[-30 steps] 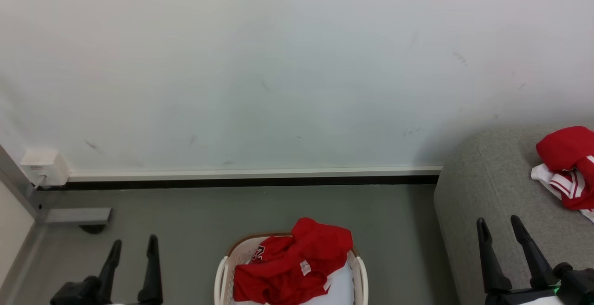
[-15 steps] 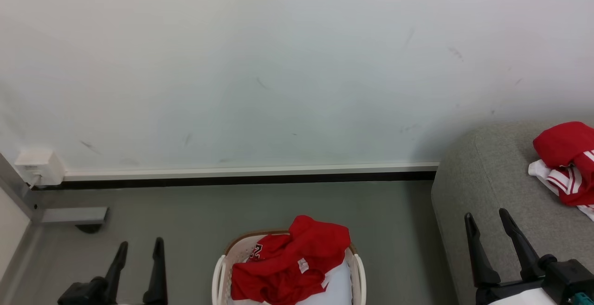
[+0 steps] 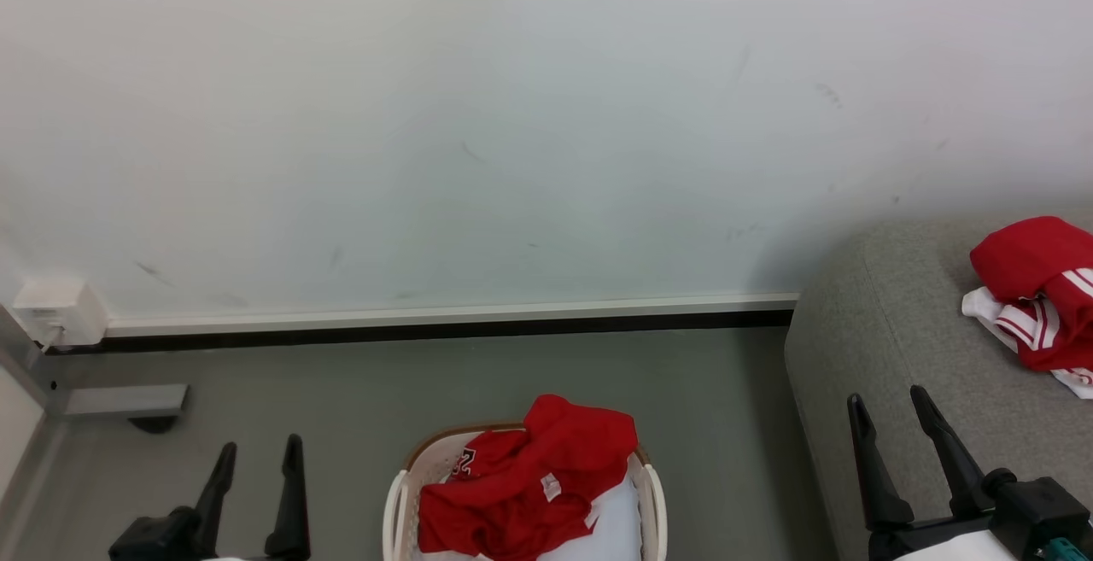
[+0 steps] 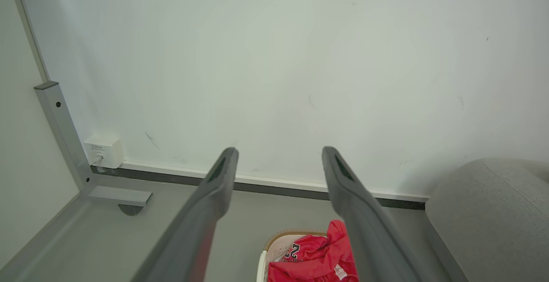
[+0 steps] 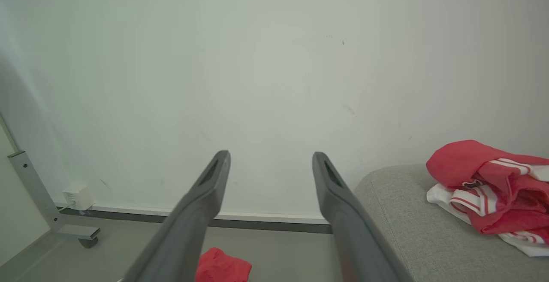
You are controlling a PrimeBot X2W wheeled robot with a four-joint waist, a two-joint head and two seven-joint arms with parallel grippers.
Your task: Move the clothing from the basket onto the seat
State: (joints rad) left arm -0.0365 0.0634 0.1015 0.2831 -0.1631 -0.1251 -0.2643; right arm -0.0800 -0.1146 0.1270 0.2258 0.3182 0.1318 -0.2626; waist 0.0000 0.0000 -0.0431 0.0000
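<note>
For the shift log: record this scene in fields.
basket: on floor, left of seat
red garment: heaped in basket, covering part of its rim
second garment: red and white, lying on seat
seat: grey, against wall
left tool: open, empty, left of basket
right tool: open, empty, by the seat
task: one garment not yet moved

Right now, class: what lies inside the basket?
A crumpled red garment fills most of the basket, draped over its far rim. A pale sheet shows beside it. Anything beneath the garment is covered.
</note>
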